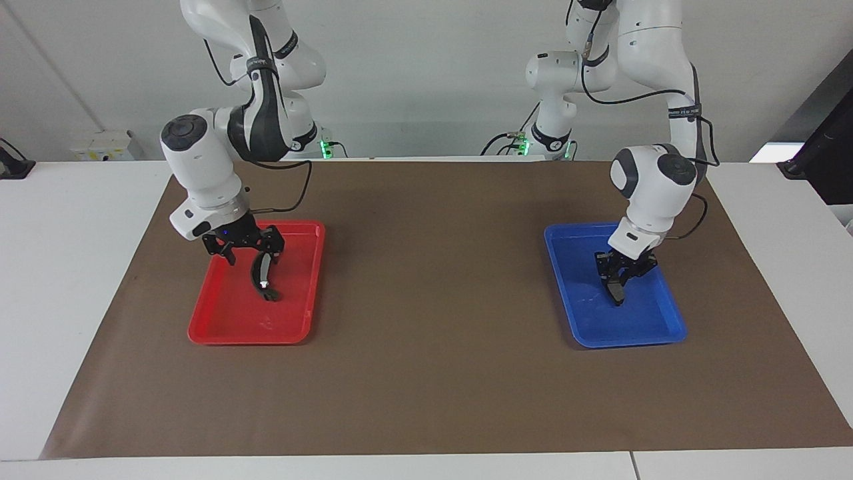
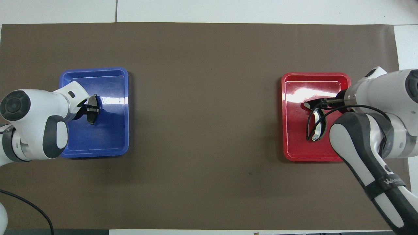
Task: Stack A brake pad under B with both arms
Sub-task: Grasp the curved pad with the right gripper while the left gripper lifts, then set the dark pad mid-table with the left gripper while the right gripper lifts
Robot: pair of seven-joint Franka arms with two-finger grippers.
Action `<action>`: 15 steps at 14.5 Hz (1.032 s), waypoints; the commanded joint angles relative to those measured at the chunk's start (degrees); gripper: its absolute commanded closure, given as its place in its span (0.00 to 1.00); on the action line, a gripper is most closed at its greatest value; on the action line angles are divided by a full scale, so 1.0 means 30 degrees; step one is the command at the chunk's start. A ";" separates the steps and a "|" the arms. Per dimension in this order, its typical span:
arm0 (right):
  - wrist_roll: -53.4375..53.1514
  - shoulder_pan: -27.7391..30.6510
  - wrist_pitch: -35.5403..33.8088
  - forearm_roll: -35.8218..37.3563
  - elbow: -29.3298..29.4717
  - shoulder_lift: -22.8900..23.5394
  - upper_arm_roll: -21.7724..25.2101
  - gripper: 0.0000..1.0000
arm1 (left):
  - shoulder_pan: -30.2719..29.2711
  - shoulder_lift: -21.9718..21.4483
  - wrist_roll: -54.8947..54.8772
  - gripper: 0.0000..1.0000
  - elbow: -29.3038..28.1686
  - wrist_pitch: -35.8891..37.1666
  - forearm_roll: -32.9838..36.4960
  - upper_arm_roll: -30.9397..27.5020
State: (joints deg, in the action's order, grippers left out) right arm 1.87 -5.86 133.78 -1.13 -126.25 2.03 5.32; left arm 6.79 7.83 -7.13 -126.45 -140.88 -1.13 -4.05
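Pad A [image 1: 618,291] is pinched by the left gripper [image 1: 620,285] over the blue tray [image 1: 666,330], which is set on the brown mat [image 1: 426,373] toward the left arm's end of the table. Pad B [image 1: 261,275] lies in the red tray [image 1: 226,330], toward the right arm's end, the right gripper open just above it.

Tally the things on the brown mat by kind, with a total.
Trays: 2, a red tray and a blue tray
Brake pads: 2, the curved pad B in the red tray and the short pad A over the blue tray
Total: 4
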 commanded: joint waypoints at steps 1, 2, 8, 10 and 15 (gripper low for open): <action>0.1308 0.0224 0.1723 -0.0328 -0.1684 -0.0298 0.0042 0.00 | 0.0312 -0.0882 0.0702 0.95 0.2704 0.4551 0.0230 -0.0114; 0.1918 0.0282 0.2045 -0.0328 -0.1743 0.0081 0.0042 0.00 | 0.0893 -0.0620 0.1431 0.95 0.3731 0.5495 0.0230 -0.0114; 0.3096 0.0663 0.3952 -0.0328 -0.2887 0.1225 0.0013 0.00 | 0.5696 0.1459 0.8633 0.95 0.4824 0.2525 0.0114 -0.0085; 0.3037 0.0634 0.4070 -0.0328 -0.2858 0.1432 0.0013 0.00 | 0.7511 0.2278 0.9609 0.94 0.4941 0.0971 0.0084 -0.0085; 0.3126 0.0634 0.3953 -0.0328 -0.2828 0.1432 0.0013 0.20 | 1.0356 0.4418 1.1862 0.85 0.5735 -0.0935 0.0084 -0.0055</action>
State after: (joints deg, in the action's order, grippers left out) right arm 9.32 -4.33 145.09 -1.13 -134.40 6.61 5.41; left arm 35.21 18.89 25.44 -110.52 -141.53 -1.14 -3.25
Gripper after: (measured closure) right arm 0.022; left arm 0.608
